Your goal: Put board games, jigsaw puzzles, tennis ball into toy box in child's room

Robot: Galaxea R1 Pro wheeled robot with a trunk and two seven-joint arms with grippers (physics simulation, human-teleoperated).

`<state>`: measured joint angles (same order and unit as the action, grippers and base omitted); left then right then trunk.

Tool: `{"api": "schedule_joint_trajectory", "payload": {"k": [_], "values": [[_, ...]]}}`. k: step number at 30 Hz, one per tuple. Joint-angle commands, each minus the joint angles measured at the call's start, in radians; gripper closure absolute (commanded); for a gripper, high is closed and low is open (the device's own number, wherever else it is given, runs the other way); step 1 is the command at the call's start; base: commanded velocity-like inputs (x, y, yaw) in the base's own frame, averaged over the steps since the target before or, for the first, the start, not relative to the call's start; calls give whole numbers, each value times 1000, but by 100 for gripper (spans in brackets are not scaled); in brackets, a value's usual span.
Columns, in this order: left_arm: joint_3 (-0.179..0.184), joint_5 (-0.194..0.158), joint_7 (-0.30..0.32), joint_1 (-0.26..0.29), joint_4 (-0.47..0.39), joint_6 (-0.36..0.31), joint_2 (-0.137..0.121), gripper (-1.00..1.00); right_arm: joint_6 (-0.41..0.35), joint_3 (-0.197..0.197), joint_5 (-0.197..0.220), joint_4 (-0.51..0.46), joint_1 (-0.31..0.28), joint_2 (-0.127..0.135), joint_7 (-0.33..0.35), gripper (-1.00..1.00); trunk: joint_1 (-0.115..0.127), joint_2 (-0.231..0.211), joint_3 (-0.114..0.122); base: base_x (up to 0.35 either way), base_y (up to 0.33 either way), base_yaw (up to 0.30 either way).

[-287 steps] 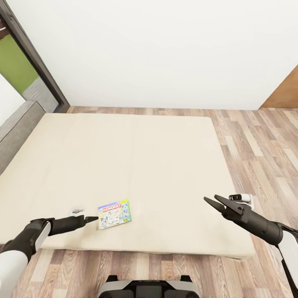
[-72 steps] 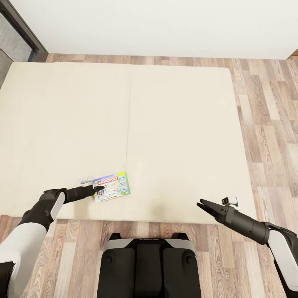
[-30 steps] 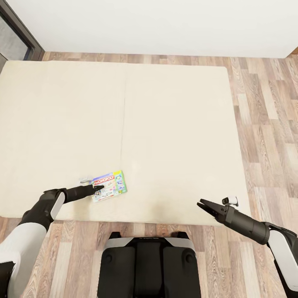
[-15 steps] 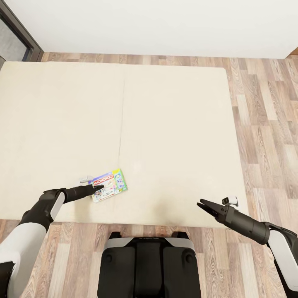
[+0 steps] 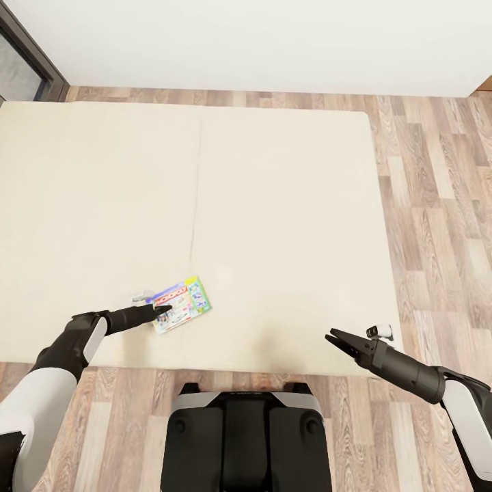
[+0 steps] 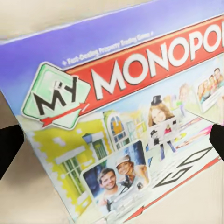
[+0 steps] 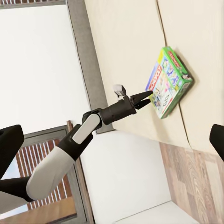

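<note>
Cardboard board game (image 5: 180, 304), flat, glossy and rectangular, lies on the smooth cream bed (image 5: 273, 205). Left gripper (image 5: 162, 311) straddles its edge, jaws spread; right gripper (image 5: 333, 339) hangs released

Cream bed (image 5: 287, 205), wood plank floor (image 5: 437, 205), white wall (image 5: 260, 41), dark doorframe (image 5: 31, 51)

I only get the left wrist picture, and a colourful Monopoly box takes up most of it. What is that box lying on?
Observer: The board game lies flat on a wide cream bed, close to the edge nearest the robot.
Visitor: Where is the arm carrying my camera?
Observer: The head view has the left gripper low at the box's near end, reaching in from the side.
Visitor: And the other arm?
Observer: The right gripper is open and empty, over the bed's near right corner, well apart from the box.
</note>
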<state>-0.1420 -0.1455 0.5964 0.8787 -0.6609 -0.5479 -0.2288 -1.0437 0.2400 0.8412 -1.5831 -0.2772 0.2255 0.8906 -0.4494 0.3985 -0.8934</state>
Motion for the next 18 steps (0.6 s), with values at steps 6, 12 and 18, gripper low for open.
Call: {"api": "schedule_joint_trajectory", "payload": {"k": [6, 12, 18], "values": [[-2, -5, 2, 0, 0, -7, 0, -100, -3, 0, -4, 0, 0, 0, 5, -100, -1, 2, 1, 0, -22, -50], [-2, -5, 2, 0, 0, -7, 0, -100, -3, -1, -3, 0, 0, 0, 5, -100, -1, 2, 7, 0, -1, -139], [-1, -5, 2, 0, 0, -7, 0, -100, -3, 1, -3, 0, 0, 0, 6, -100, -1, 2, 8, 0, 0, -21]]}}
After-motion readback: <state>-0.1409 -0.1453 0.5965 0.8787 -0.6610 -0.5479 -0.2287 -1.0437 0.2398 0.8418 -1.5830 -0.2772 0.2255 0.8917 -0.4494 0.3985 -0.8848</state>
